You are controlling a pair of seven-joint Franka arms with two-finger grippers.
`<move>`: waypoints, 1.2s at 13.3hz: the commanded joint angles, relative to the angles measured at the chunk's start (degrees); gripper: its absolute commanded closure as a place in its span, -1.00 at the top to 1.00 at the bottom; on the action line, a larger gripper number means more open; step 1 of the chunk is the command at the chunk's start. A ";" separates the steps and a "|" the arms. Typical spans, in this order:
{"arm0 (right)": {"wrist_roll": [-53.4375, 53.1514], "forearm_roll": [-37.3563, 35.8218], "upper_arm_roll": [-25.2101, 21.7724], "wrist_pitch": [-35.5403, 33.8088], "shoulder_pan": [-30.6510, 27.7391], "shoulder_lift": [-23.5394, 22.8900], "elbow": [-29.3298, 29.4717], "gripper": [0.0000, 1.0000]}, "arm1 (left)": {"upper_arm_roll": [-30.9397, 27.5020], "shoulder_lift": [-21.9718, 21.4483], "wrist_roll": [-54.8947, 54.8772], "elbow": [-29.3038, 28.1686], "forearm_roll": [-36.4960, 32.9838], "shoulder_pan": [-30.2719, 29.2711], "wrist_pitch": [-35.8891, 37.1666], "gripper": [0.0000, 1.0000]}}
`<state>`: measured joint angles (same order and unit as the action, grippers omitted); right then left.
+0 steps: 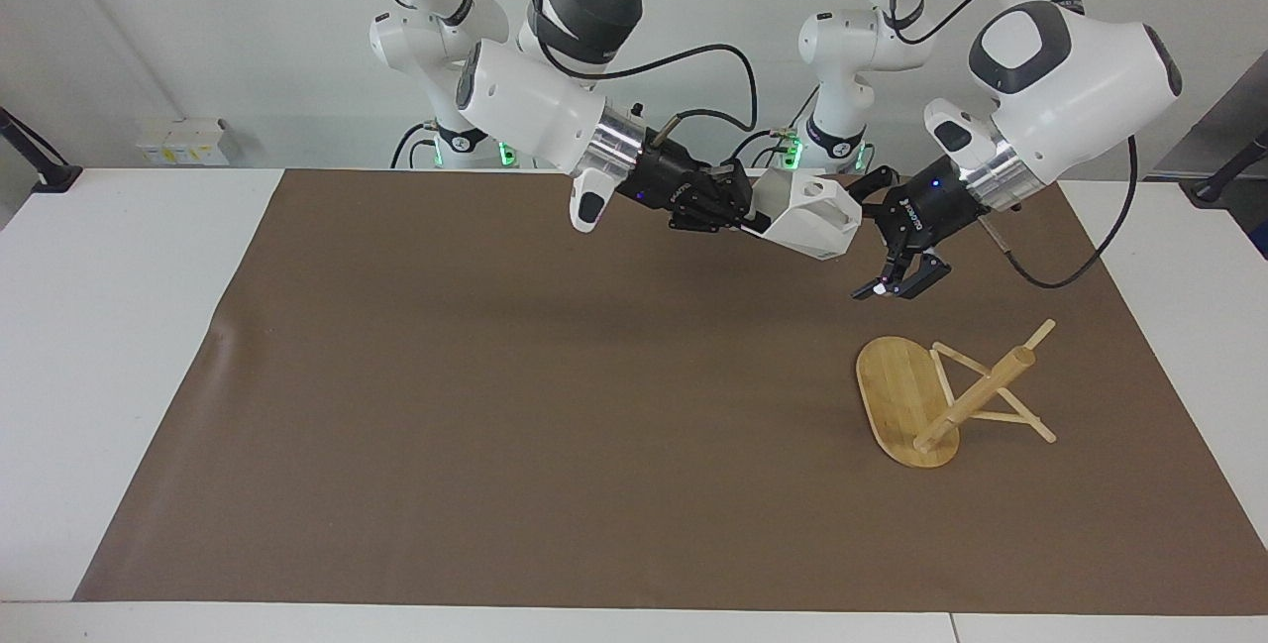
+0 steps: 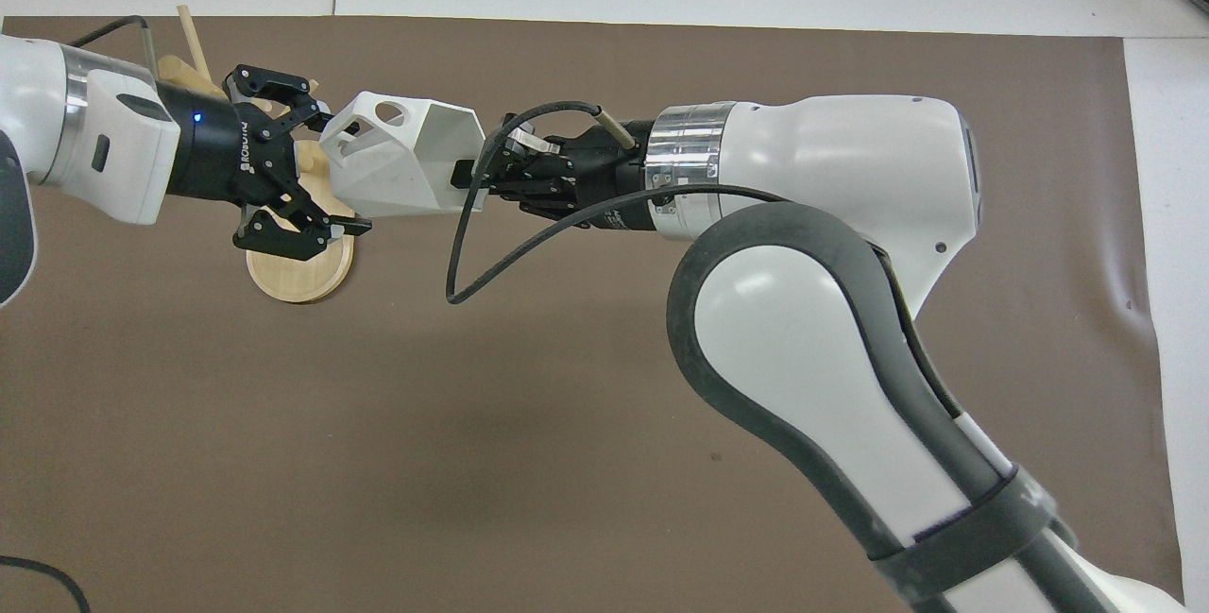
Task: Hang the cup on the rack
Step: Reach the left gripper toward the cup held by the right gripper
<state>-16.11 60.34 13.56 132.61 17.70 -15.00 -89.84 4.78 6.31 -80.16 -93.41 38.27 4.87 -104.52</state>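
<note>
Covering most of the table (image 1: 129, 346), the brown mat (image 1: 555, 405) fills the centre of the facing view. The rack (image 1: 936, 395) stands upright at lower right, base flat. Above it, at upper centre, the right gripper (image 1: 750, 217) is pinched on the rim of the cup (image 1: 807, 217), held sideways in the air. The left gripper (image 1: 877, 237), jaws spread, brackets the cup's handle end without gripping.
</note>
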 commanded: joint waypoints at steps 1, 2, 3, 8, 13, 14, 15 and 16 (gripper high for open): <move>-0.07 -1.28 0.15 -1.12 -0.38 -0.11 0.28 -1.00 | 0.14 2.57 -1.31 4.73 1.19 -0.04 3.53 1.00; -0.07 -1.28 0.15 -1.12 -0.38 -0.11 0.28 -1.00 | 0.14 2.48 -1.31 4.64 1.28 0.05 3.71 1.00; -0.07 -1.28 0.15 -1.12 -0.38 -0.03 0.28 -1.00 | 0.23 2.48 -1.49 4.64 1.89 0.05 3.71 1.00; -0.07 -1.63 0.15 -1.12 -0.38 -0.11 0.28 -1.00 | 0.93 2.13 -1.40 4.47 6.19 0.05 3.09 1.00; -0.07 -1.63 0.15 -1.12 -0.38 -0.03 0.28 -1.00 | 0.41 0.81 -4.02 2.72 6.81 -0.47 3.89 1.00; -0.07 -1.63 0.15 -1.12 -0.38 -0.03 0.28 -1.00 | 0.32 0.37 -4.64 2.19 6.81 -0.65 3.80 1.00; -0.07 -1.63 0.15 -1.12 -0.38 -0.03 0.28 -1.00 | 0.23 0.28 -5.17 1.75 6.73 -0.74 3.88 1.00; -0.07 -1.63 0.15 -1.12 -0.38 -0.11 0.28 -1.00 | 0.14 -0.07 -6.22 1.13 6.73 -0.91 3.80 1.00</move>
<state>-16.10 59.82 13.14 132.12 17.53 -14.66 -89.73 4.71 7.97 -84.53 -90.89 42.83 4.62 -101.84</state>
